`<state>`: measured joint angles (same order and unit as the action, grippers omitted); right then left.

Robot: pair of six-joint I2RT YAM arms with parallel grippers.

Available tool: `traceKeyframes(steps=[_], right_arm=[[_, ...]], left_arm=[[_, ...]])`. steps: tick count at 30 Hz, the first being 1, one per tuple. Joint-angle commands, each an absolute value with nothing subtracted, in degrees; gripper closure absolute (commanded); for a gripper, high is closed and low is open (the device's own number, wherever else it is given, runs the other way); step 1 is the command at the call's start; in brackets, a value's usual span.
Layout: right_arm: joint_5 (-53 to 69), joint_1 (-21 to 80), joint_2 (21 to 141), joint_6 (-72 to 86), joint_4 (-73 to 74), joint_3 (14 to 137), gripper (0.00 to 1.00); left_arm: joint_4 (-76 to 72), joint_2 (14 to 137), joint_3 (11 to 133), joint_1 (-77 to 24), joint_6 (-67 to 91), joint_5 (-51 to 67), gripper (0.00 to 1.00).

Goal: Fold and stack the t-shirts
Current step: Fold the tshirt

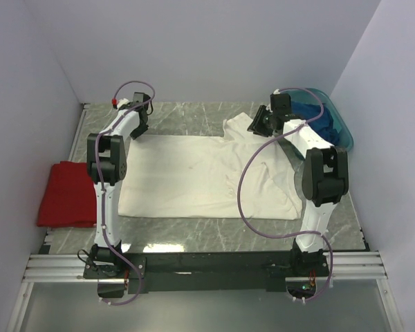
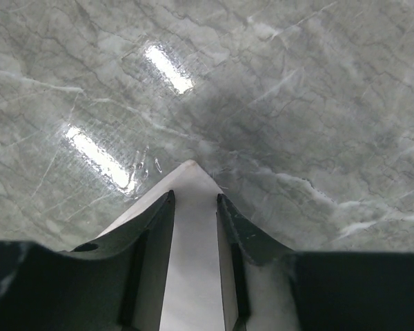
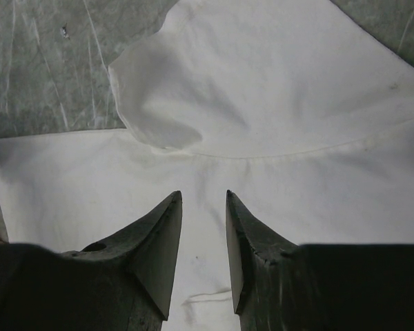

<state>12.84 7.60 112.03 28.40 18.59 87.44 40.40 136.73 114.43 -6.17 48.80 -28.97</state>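
At the far left, a folded red t-shirt lies at the table's edge, close to the side wall; I judge it is parked there to begin the stack and keep the middle free. Next comes my left gripper, poised low over the far left corner of the cream-white t-shirt. Its fingers are narrowly parted with the corner's tip poking out between them, and flat cloth shows through the gap, so nothing looks pinched yet. The shirt lies spread flat across the middle of the marble-patterned table — laid out for folding, I think. Bare table runs beyond its far hem, giving room to carry that edge. Further right, my right gripper hovers above the shirt near its far sleeve, fingers apart and holding nothing. At the far right a teal basin holds the dark blue t-shirt — close beside that arm, so I have little room to swing there.
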Motion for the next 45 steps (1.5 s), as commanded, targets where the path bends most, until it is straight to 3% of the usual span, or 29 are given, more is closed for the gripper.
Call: traceKeyframes(steps=[1, 8, 45], right_arm=[[13.27, 7.56, 112.67, 27.25, 17.93, 90.53, 0.61], [13.97, 7.56, 113.03, 27.42, 17.84, 90.79, 0.61], [15.03, 7.47, 115.57, 27.33, 18.28, 92.11, 0.63]], left_arm=[[42.18, 138.08, 116.02, -5.8, 48.95, -30.23, 0.64], [39.37, 134.3, 113.81, -5.8, 48.25, -31.2, 0.57], [41.66, 141.94, 121.9, -5.8, 43.68, -31.55, 0.6]])
